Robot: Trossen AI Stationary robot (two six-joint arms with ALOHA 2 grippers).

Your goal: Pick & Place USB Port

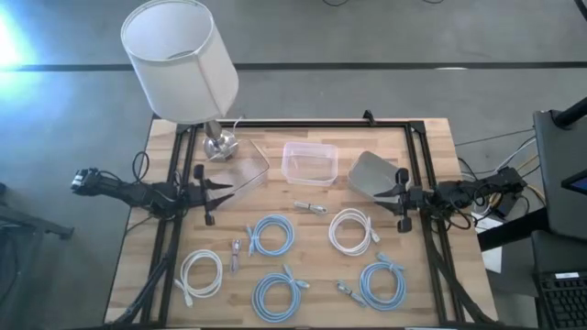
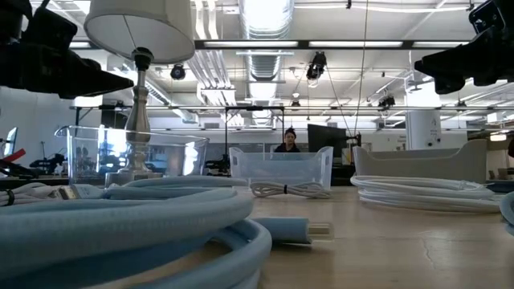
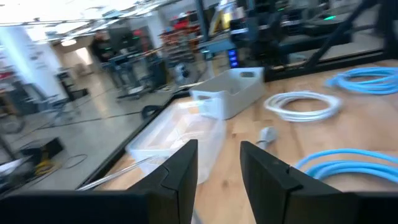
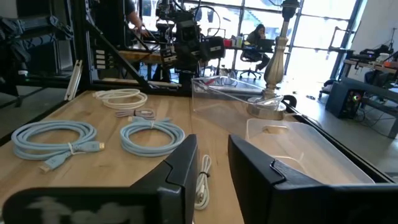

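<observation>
Both empty: left gripper (image 1: 223, 187) part-open, right gripper (image 1: 381, 192) narrower gap

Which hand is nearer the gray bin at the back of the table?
Right. The right hand hangs at the gray bin's near edge; the left hand is across the table, by the clear bin near the lamp.

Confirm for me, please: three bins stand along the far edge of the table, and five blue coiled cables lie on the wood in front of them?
Not quite. The high view shows three bins along the table's far edge, but only three blue coiled cables; the other two coils are white.
</observation>
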